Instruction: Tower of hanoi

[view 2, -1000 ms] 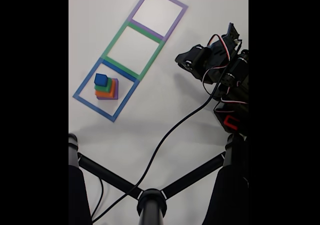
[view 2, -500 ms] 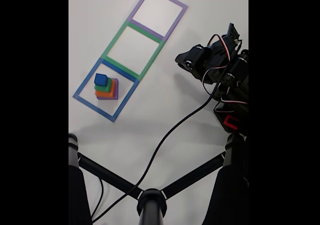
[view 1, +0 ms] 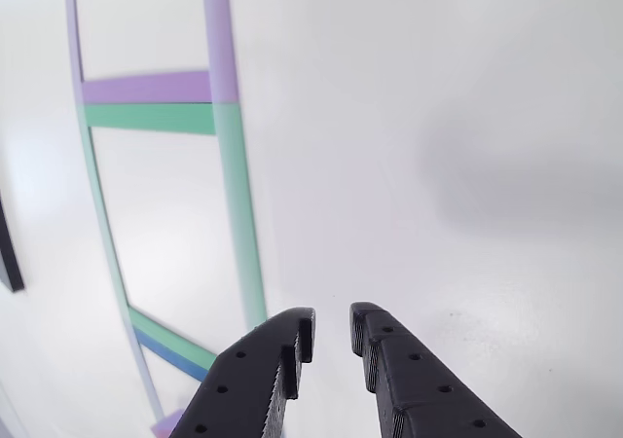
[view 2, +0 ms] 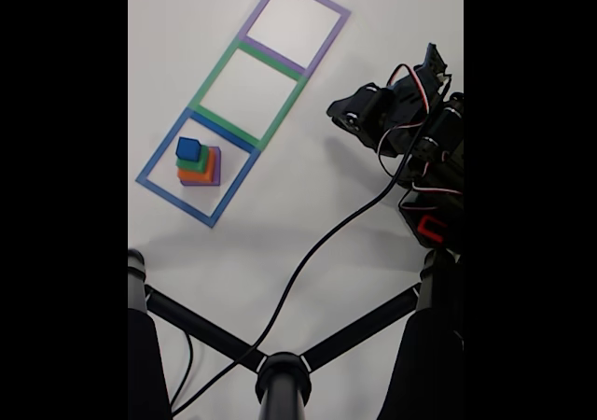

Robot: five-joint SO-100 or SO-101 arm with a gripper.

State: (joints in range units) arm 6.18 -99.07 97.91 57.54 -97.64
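In the fixed view, your tower (view 2: 198,163) sits at the left inside the blue tape outline (view 2: 159,155): blue cube (view 2: 188,147) on top, then green, orange, purple. Right of it, well apart, your gripper (view 1: 332,329) hangs over bare table (view 1: 467,117), its jaws slightly parted and holding nothing.

The worktop (view 2: 308,205) is smooth, matt white. The end effector (view 1: 331,336) looks like matt black plastic, faintly layered. The tower of hanoi (view 2: 197,163) blocks appear matt; the tape outlines (view 2: 247,93) lie flat, slightly satin.
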